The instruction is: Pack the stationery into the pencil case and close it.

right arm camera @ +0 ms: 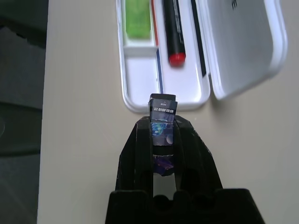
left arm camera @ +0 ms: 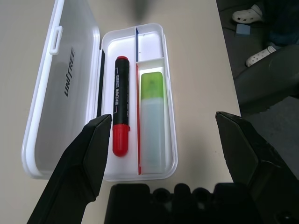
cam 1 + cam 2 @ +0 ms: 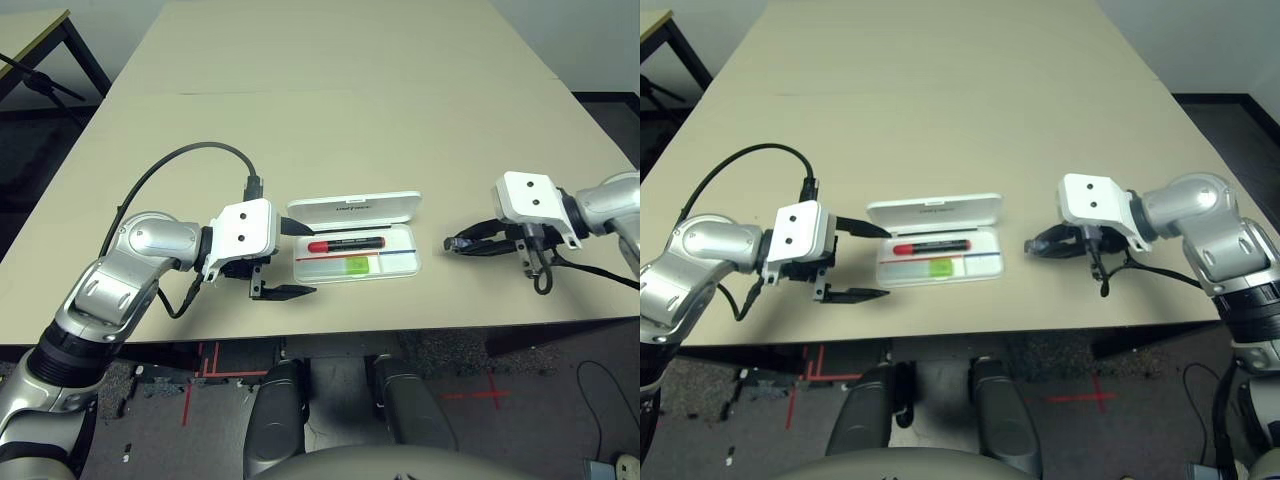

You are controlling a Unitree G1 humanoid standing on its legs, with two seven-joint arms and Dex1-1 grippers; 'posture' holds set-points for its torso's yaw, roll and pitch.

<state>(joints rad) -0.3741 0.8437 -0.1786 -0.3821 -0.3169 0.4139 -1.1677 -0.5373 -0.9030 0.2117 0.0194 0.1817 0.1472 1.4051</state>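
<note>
Where the beige table [image 3: 330,90] ends, dark floor [image 3: 480,390] bears red tape marks.

A long beige table [image 3: 330,90] carries one thing: the open white case [image 3: 357,238], which lies flat near the table's front edge, lid folded back.

a robotics lab or test room: bare beige table [image 3: 330,90], red tape marks [image 3: 200,375] on speckled floor (cables [image 3: 600,390] trailing).
</note>
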